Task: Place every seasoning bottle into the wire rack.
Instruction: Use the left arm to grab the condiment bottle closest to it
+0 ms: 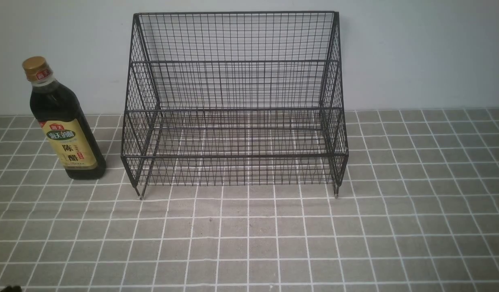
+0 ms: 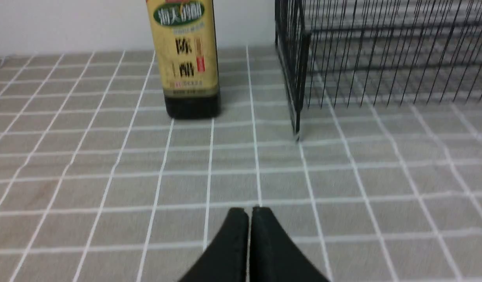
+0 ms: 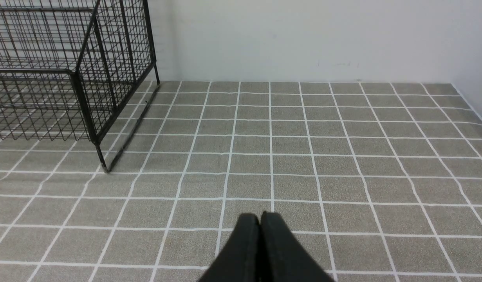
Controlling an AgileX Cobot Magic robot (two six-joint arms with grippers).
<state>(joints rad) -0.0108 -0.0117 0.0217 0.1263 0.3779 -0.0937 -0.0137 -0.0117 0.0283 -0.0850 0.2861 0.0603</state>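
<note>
One seasoning bottle stands upright on the tiled cloth left of the wire rack, apart from it. It holds dark liquid and has a gold cap and a yellow label. The rack is black, two-tiered and holds nothing. In the left wrist view the bottle's lower part stands ahead of my left gripper, with the rack's corner beside it. The left gripper is shut and empty, well short of the bottle. My right gripper is shut and empty, with the rack's other end ahead to one side.
A grey cloth with a white grid covers the table. A pale wall rises right behind the rack and bottle. A dark bit of the left arm shows at the front view's bottom left corner.
</note>
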